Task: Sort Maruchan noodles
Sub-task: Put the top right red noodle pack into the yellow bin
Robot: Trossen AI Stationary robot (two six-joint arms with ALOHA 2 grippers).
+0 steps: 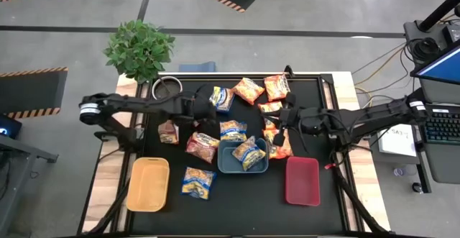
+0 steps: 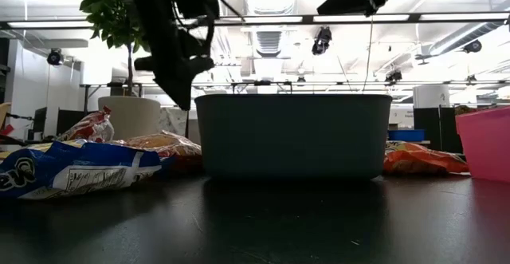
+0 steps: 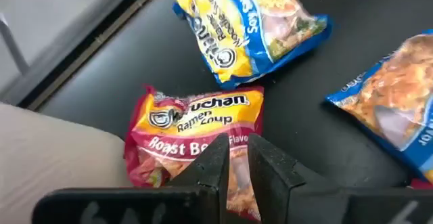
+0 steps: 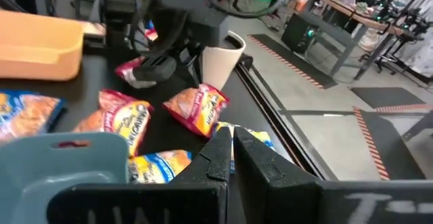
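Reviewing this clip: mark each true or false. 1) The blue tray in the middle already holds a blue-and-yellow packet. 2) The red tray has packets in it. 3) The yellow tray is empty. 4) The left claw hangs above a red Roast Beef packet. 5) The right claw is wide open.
1) True: the blue tray holds a blue-and-yellow packet.
2) False: the red tray shows nothing inside.
3) True: the yellow tray is empty.
4) True: in the left wrist view the left claw sits over the red Roast Beef packet, fingers nearly together; no grip on it shows.
5) False: the right claw is shut, holding nothing, near the orange packets.
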